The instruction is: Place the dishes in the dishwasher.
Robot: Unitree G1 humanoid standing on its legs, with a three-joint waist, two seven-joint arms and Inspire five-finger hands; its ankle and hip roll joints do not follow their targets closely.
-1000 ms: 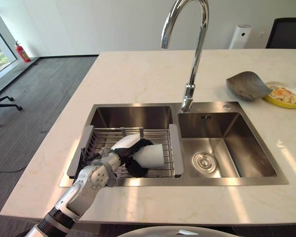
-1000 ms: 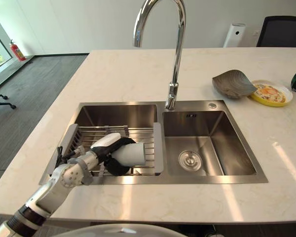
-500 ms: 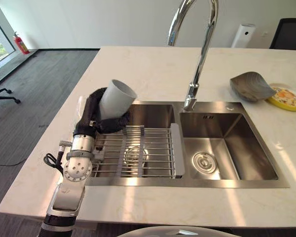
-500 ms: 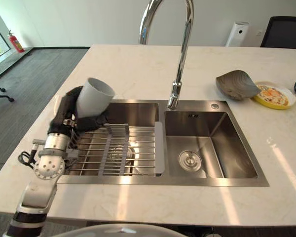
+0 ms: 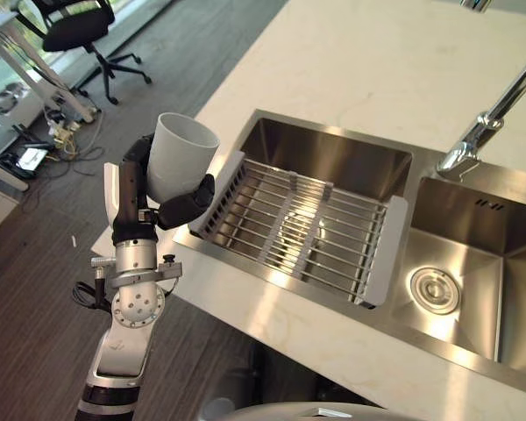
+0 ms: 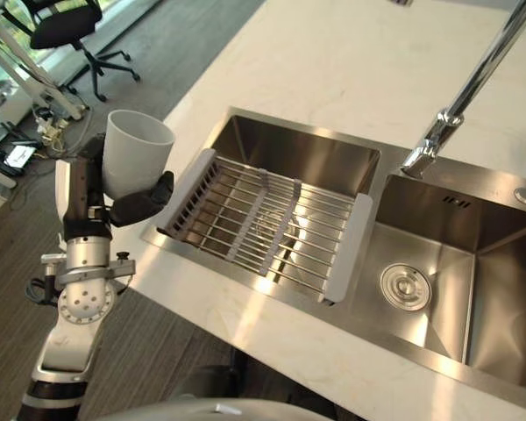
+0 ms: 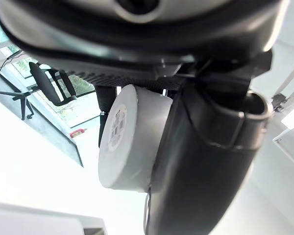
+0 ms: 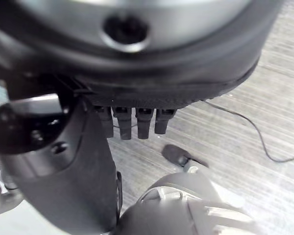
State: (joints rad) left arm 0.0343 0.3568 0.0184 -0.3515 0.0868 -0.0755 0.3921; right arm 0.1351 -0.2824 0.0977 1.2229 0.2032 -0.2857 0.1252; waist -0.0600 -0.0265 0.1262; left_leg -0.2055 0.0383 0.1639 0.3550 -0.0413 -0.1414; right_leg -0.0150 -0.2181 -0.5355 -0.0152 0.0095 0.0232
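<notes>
From the left eye, the left hand (image 5: 145, 197) grips a white cup (image 5: 181, 156), fingers and thumb curled round its lower wall, mouth up and slightly tilted. Hand and cup are held above the surface (image 5: 351, 53), near its corner. Just beside the hand, a wire rack (image 5: 298, 226) spans the nearer basin of a steel sink (image 5: 333, 158). Past the rack lies the second basin with its round drain (image 5: 434, 289), and the faucet (image 5: 491, 118) rises above the divide. Well behind the hand, an office chair (image 5: 83, 26) stands on the floor.

From the right eye, the same cup (image 6: 135, 162) sits in the same hand (image 6: 92, 203), clear of the rack (image 6: 267, 221), which is bare.

From the left wrist, the cup (image 7: 130, 142) is seen base-on, clamped between the dark thumb (image 7: 201, 166) and the fingers behind it.

From the right wrist, the right hand (image 8: 132, 120) hangs over grey floor (image 8: 255, 107), fingers open with nothing in them.
</notes>
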